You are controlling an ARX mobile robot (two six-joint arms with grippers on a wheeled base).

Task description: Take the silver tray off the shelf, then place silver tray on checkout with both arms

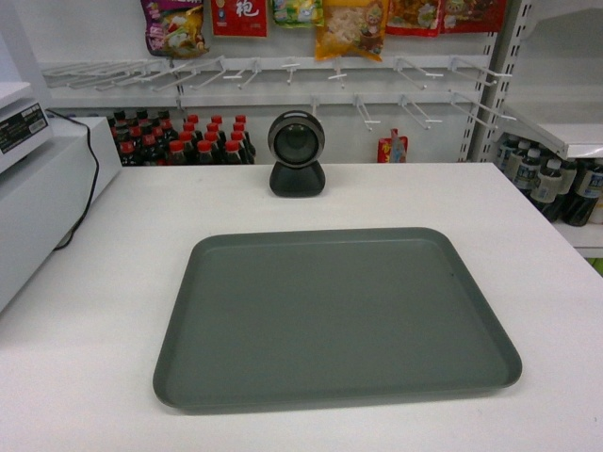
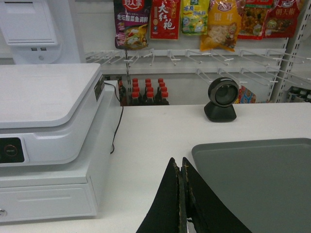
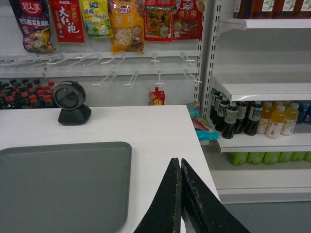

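One silver tray (image 1: 336, 320) is seen lying flat on the white checkout surface (image 1: 113, 311), near its front edge and roughly centred in the head view, with nothing on it. Both grippers are shown apart from it. The left gripper (image 2: 182, 167) is held back in front of the tray (its far left corner appears in the left wrist view), and its fingers (image 2: 170, 194) are pressed together with nothing between them. The right gripper (image 3: 181, 165) is held back in front of the tray, and its fingers (image 3: 194, 199) are likewise pressed together and hold nothing. Neither arm is caught by the head view.

Behind the tray, well apart from it, a black barcode scanner (image 1: 297, 153) with a round face is stood upright on the surface. A white cash register (image 2: 46, 121) is placed at the left, with a black cable (image 2: 116, 121) running down beside it. Snack bags (image 3: 127, 25) are hung above rows of white peg hooks (image 1: 283, 71) on the back wall, and red-capped dark bottles (image 1: 184, 139) are lined up below. At the right, a white shelf (image 3: 262, 90) is seen with drink bottles (image 3: 252, 119) ranged on the board beneath it.
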